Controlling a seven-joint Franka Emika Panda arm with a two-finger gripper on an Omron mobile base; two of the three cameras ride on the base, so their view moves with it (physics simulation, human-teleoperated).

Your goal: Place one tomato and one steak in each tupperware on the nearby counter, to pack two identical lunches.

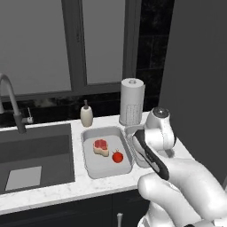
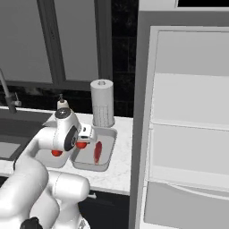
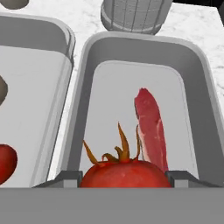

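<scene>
Two grey tupperwares stand side by side on the white counter [image 1: 66, 188]. The left tupperware [image 1: 95, 133] holds a steak [image 1: 101, 147] and a tomato [image 1: 117, 157]. In the right tupperware [image 3: 83, 87] a red steak [image 3: 151, 127] lies lengthwise, and the arm partly hides this box in the left base view. My gripper [image 3: 124, 179] hangs just above the right tupperware's near end, shut on a second tomato [image 3: 124, 173] with a dry brownish-orange stem. From the right base view the held tomato [image 2: 81, 145] shows under the hand, over the right tupperware [image 2: 109, 134].
A paper towel roll [image 1: 131, 101] stands right behind the tupperwares, a soap dispenser [image 1: 86, 116] to its left. The sink [image 1: 35, 155] and faucet [image 1: 13, 104] lie further left. A tall grey cabinet front [image 2: 188, 125] walls off the counter's right end.
</scene>
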